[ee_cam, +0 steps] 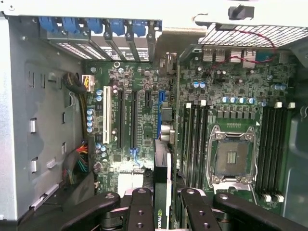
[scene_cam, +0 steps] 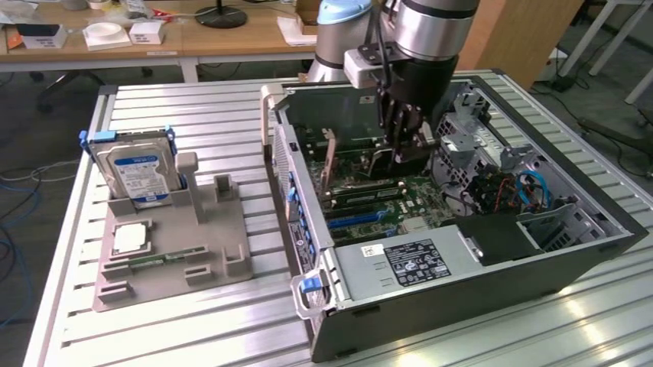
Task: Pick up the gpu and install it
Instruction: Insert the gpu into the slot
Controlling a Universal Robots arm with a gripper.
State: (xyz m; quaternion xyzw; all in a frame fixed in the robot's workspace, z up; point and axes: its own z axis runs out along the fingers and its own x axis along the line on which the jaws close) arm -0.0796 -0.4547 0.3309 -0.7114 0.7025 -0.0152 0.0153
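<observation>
My gripper (scene_cam: 408, 145) reaches down into the open computer case (scene_cam: 571, 252) and is shut on the gpu (scene_cam: 369, 167), which hangs edge-on over the motherboard (scene_cam: 408, 200). In the wrist view the gpu (ee_cam: 162, 192) is a thin green and black edge between my fingers (ee_cam: 142, 207), with my gripper (ee_cam: 166, 208) closed around it. Its silver end bracket (ee_cam: 166, 48) points at the rear slot openings. The card lines up with the blue expansion slot (ee_cam: 159, 113). Whether it is seated in the slot I cannot tell.
A white slot (ee_cam: 107, 115) and black slots (ee_cam: 128, 120) lie beside the card, with the bare CPU socket (ee_cam: 231, 156) and memory slots (ee_cam: 195, 139) on its other side. Outside the case, a grey fixture (scene_cam: 219, 264) holds a blue-labelled hard drive (scene_cam: 141, 170).
</observation>
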